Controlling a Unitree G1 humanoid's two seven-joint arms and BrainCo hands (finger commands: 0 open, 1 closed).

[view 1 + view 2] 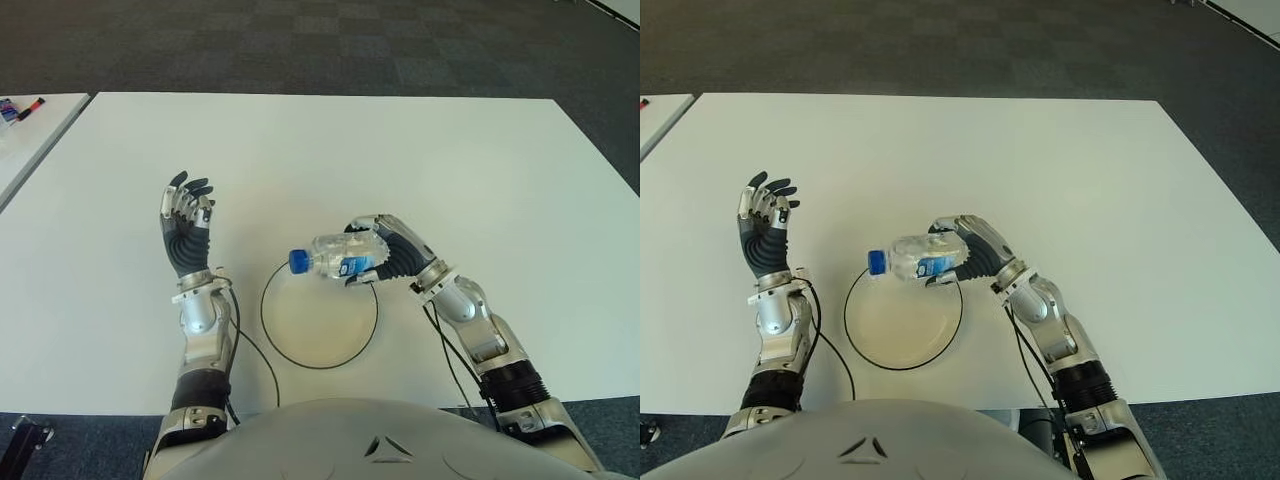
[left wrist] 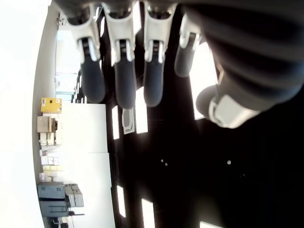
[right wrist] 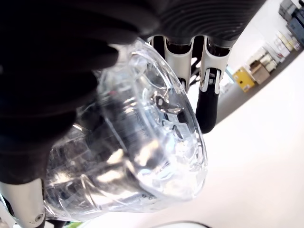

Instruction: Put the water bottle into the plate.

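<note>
My right hand (image 1: 375, 252) is shut on a clear water bottle (image 1: 335, 257) with a blue cap (image 1: 298, 262) and a blue label. The bottle lies sideways in the grasp, cap pointing to my left, above the far rim of a white plate (image 1: 320, 325) with a dark edge. In the right wrist view the bottle's ribbed base (image 3: 152, 156) fills the frame, fingers (image 3: 209, 95) wrapped round it. My left hand (image 1: 185, 222) is raised to the left of the plate, fingers spread upward and holding nothing.
The white table (image 1: 330, 150) runs wide around the plate. A second white table (image 1: 30, 135) stands at the far left with small items on it. Dark carpet lies beyond the far edge. Cables (image 1: 250, 345) trail from both wrists.
</note>
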